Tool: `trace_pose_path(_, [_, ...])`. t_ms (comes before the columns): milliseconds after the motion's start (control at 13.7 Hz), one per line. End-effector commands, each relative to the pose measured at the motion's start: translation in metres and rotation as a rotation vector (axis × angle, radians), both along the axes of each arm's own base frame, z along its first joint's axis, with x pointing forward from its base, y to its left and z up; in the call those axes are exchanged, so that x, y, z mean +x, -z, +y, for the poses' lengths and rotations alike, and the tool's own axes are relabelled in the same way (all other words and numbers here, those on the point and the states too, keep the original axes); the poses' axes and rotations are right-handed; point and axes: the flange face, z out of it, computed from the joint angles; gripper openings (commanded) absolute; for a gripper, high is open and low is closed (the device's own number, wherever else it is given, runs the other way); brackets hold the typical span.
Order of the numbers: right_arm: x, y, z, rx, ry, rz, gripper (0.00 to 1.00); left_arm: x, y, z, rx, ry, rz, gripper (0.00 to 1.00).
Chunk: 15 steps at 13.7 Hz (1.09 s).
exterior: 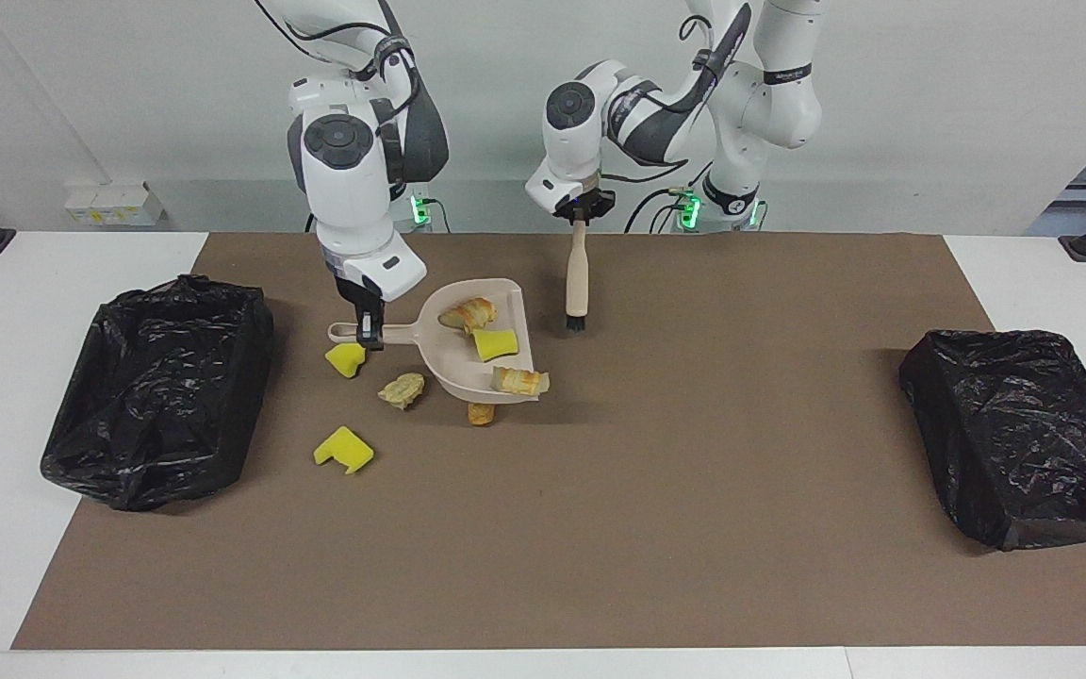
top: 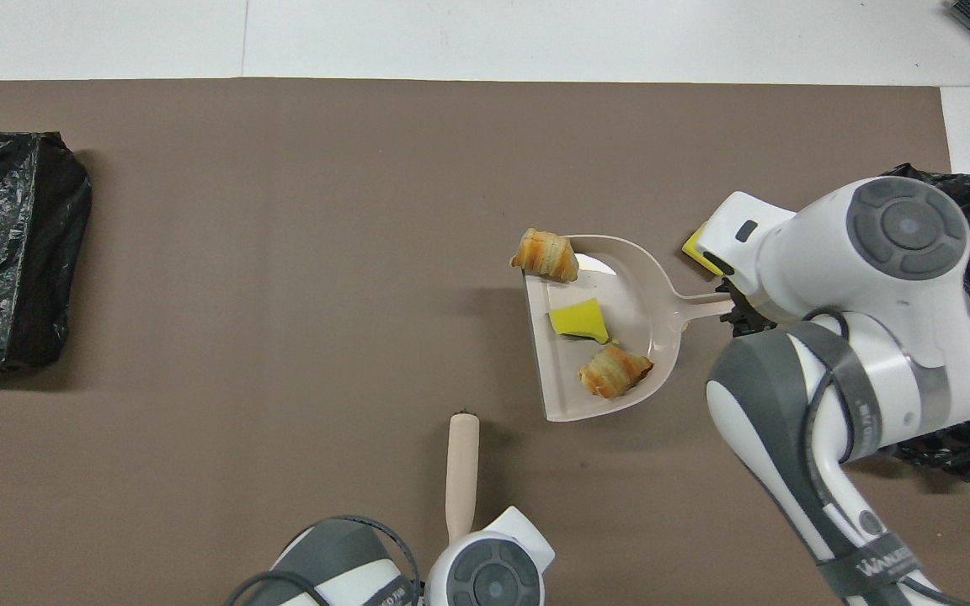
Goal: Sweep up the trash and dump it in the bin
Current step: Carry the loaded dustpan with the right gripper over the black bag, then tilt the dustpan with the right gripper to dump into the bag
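My right gripper point(exterior: 370, 332) is shut on the handle of a beige dustpan point(exterior: 477, 349) and holds it well above the brown mat. The pan holds two pastry pieces point(exterior: 468, 313) point(exterior: 519, 380) and a yellow sponge chunk point(exterior: 496, 343); they also show in the overhead view, in the pan point(top: 620, 370). On the mat by the pan lie two yellow sponge chunks point(exterior: 347, 358) point(exterior: 343, 449), a pale pastry scrap point(exterior: 402, 389) and an orange-brown scrap point(exterior: 481, 413) partly under the pan's lip. My left gripper point(exterior: 579, 219) is shut on a wooden-handled brush point(exterior: 578, 283), bristles down, beside the pan.
A black bag-lined bin point(exterior: 161, 396) stands at the right arm's end of the table, close to the loose scraps. A second black-lined bin point(exterior: 1024, 434) stands at the left arm's end. The brown mat point(exterior: 694, 528) covers the middle; white table shows around it.
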Motion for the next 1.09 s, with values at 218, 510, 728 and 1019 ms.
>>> trace_pose_path(218, [0.014,-0.029,-0.084,0.045,0.021,0.016,0.0,-0.037,-0.011,-0.007,-0.045,-0.06,0.005,0.0])
trace_pose_path(510, [0.026,-0.039,-0.173,0.059,0.015,-0.001,0.0,-0.031,-0.001,-0.008,-0.086,-0.121,0.032,0.0])
trace_pose_path(728, [0.016,-0.04,-0.249,0.04,-0.001,-0.003,0.0,-0.027,0.018,-0.011,-0.103,-0.159,0.034,0.0])
trace_pose_path(1019, [0.006,-0.054,-0.332,-0.039,-0.001,-0.012,0.0,-0.032,0.033,-0.007,-0.116,-0.179,0.035,0.0])
